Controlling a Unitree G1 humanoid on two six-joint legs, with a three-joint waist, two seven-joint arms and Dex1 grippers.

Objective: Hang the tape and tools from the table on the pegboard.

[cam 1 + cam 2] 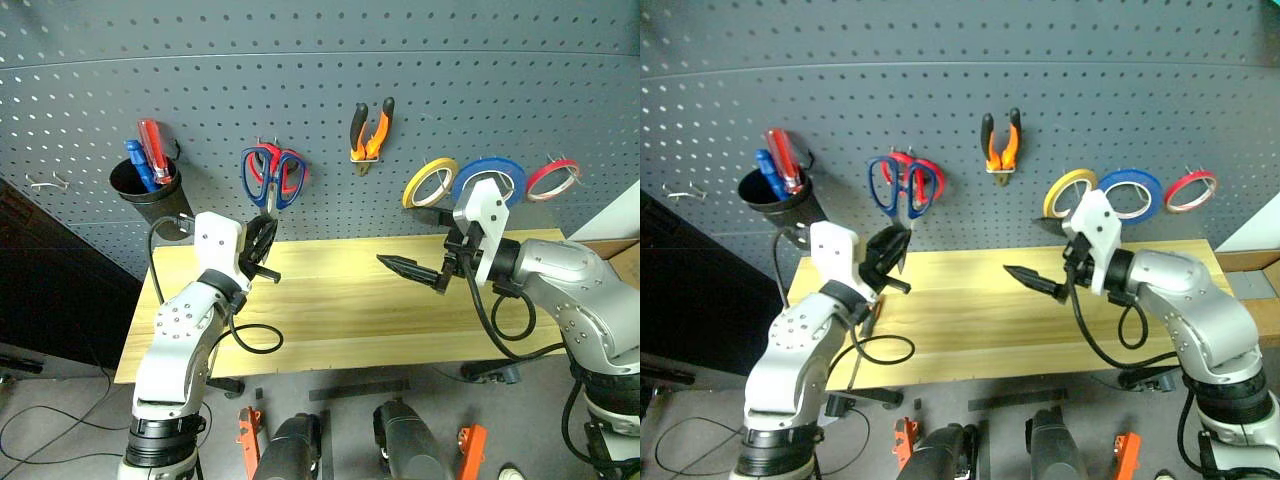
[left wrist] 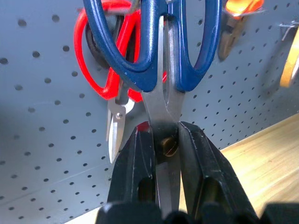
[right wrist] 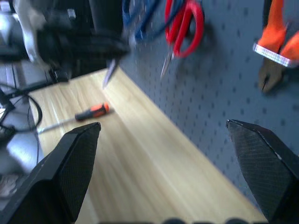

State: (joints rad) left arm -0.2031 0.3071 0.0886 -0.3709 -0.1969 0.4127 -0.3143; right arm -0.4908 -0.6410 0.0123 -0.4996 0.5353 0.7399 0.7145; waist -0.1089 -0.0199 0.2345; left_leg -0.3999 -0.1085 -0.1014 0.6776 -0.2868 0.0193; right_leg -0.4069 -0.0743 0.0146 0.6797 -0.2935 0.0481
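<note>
— Where do the dark-blue-handled steel scissors [image 2: 164, 70] sit relative to the large dark grey perforated pegboard [image 1: 330, 60]?

— Their handle loops are held out from the pegboard, in front of a pair of red-handled scissors [image 2: 105, 70] hanging there. The left pincer [image 2: 166, 161] is clamped on the steel blades right at the pivot screw, black fingers [image 2: 138, 172] pressed on both sides. Whether the loops are already on a hook cannot be told.

— And the right pincer [image 1: 412, 270]?

— It hovers in front of the pegboard, over the long light yellowish wooden counter [image 1: 340, 310], with its two fingers spread wide and nothing between them.

— What else hangs on the pegboard?

— The orange-and-black-handled pliers [image 1: 370, 135] hang on a hook to the right of the scissors. Further right along the pegboard come a yellow tape roll [image 1: 428, 182], then the wide flat ring of blue tape [image 1: 492, 172], then a thin red roll [image 1: 553, 178], all on hooks. To the left of the scissors, a black cup [image 1: 145, 185] mounted on the pegboard holds a red screwdriver [image 1: 152, 142] and a blue one [image 1: 138, 165].

— Is anything left below the pegboard?

— The thin screwdriver with an orange-and-black handle [image 3: 91, 112] lies flat on the counter, near its left end, beneath the left arm.
</note>
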